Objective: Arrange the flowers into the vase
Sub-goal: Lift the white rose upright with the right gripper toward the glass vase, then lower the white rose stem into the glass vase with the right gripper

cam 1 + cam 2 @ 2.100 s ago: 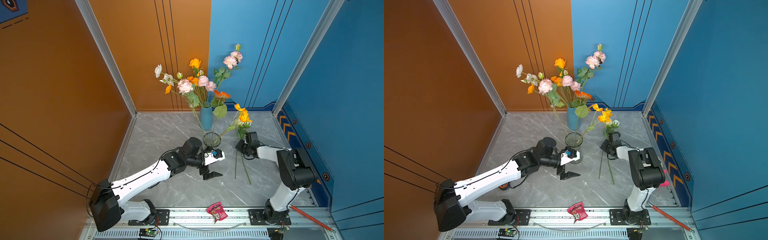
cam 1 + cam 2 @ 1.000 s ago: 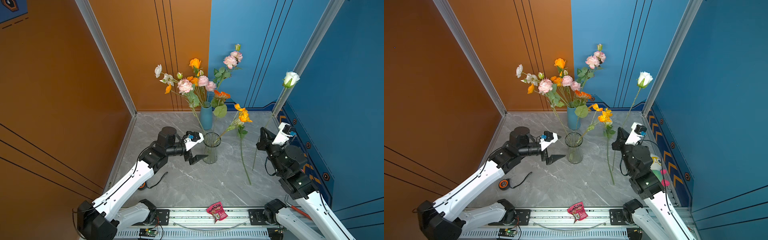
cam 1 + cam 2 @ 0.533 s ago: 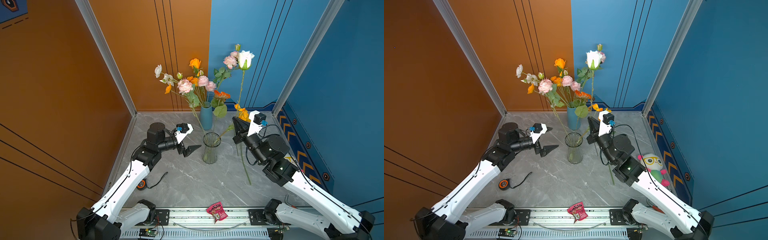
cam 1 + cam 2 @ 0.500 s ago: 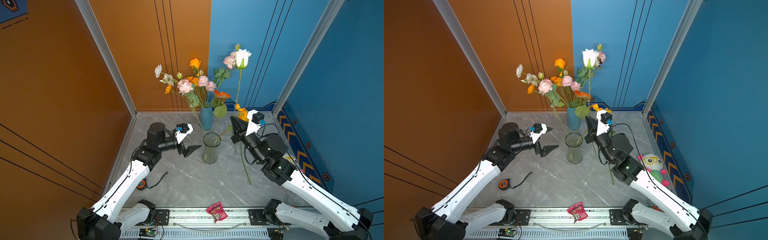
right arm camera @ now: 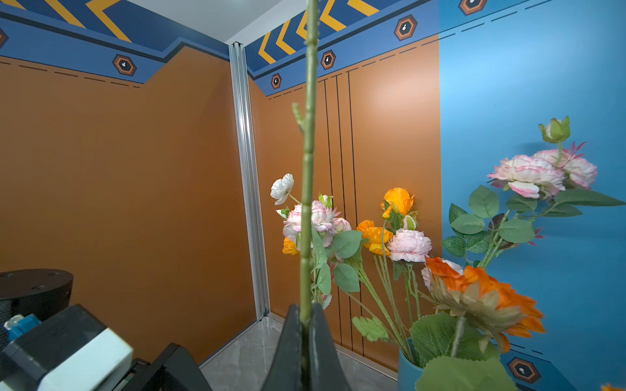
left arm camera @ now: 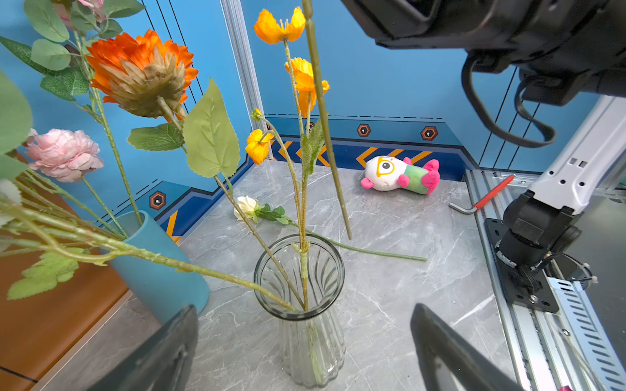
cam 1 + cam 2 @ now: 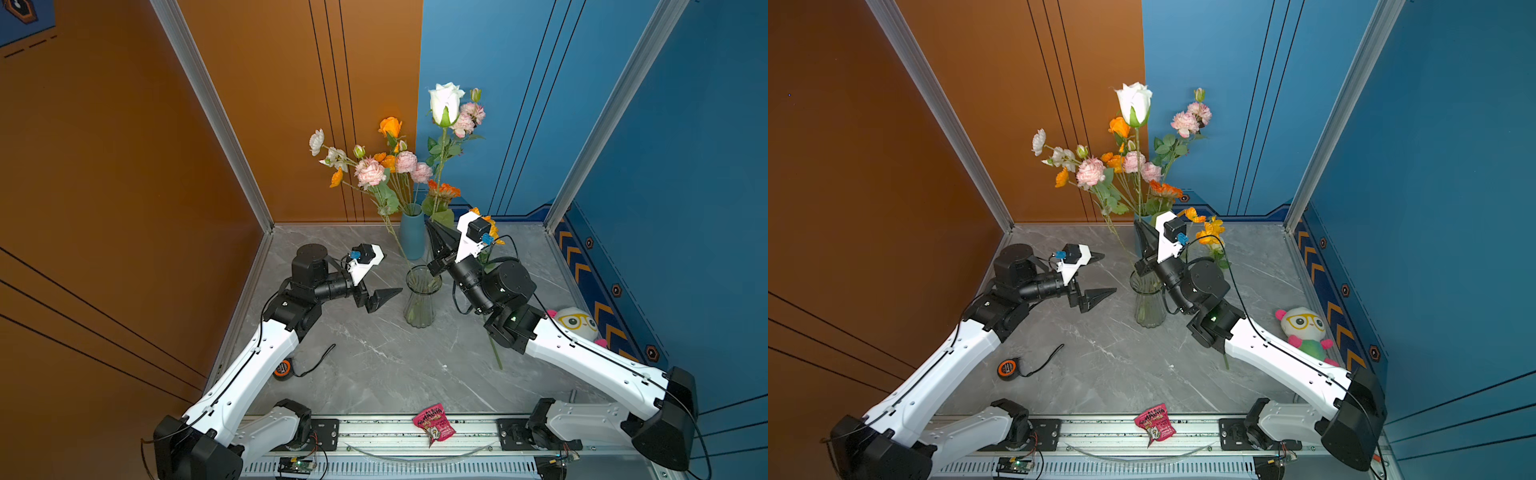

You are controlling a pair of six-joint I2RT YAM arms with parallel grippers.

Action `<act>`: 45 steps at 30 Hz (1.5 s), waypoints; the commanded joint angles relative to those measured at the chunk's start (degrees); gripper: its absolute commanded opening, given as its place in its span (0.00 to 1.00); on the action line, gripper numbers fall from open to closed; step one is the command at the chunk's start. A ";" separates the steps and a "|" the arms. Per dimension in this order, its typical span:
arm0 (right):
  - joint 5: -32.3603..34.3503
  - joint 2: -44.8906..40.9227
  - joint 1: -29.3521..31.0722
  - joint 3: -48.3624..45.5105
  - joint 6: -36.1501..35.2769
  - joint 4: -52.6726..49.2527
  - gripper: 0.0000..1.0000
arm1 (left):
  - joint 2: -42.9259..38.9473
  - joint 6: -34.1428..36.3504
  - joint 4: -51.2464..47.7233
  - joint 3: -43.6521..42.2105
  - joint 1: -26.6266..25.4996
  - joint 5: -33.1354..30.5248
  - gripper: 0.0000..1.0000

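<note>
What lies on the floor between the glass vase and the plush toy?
A loose white-bloomed flower lies flat there, plain in the left wrist view; in both top views the right arm hides most of it.

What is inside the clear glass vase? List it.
Several green stems stand in the glass vase, including those of the yellow flowers. Their bottom ends blur behind the ribbed glass; water cannot be judged.

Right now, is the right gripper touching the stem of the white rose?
Touching. The right wrist view shows the right gripper with its jaws shut on the white rose stem, pressing it from both sides with no gap.
</note>
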 commanded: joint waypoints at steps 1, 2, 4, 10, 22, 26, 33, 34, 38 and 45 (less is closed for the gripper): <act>2.26 1.21 0.14 0.11 -0.83 7.49 0.00 | -0.80 -0.96 1.28 -0.21 0.75 1.77 0.98; 2.21 1.65 0.15 0.03 -0.17 8.30 0.00 | -0.73 -1.08 1.25 -0.24 0.75 1.84 0.98; 2.26 2.77 0.23 -0.25 0.88 9.36 0.00 | -0.57 -1.46 1.51 -0.26 1.07 2.26 0.98; 4.85 7.59 0.42 -5.73 1.68 21.71 0.00 | -0.29 -2.41 1.99 0.09 1.47 3.15 0.98; 3.34 11.52 1.71 -14.16 -0.43 29.59 0.01 | -0.45 -2.81 2.03 0.22 2.12 4.04 0.98; 3.43 12.92 1.72 -15.98 -0.39 30.42 0.02 | -0.27 -3.11 2.45 0.06 2.16 4.11 0.98; 3.84 15.24 1.87 -17.51 0.03 30.83 0.03 | -0.11 -3.30 2.43 0.21 2.14 4.31 0.98; 3.59 15.58 1.84 -17.53 -0.31 30.40 0.03 | -0.12 -3.24 2.48 0.26 2.09 4.37 0.98; 3.25 16.83 1.81 -18.67 -1.43 30.64 0.04 | 0.05 -3.43 2.44 0.34 2.14 4.56 0.98; 2.81 17.65 1.71 -20.66 -1.62 33.17 0.08 | 0.21 -3.55 2.45 0.40 2.36 4.77 0.98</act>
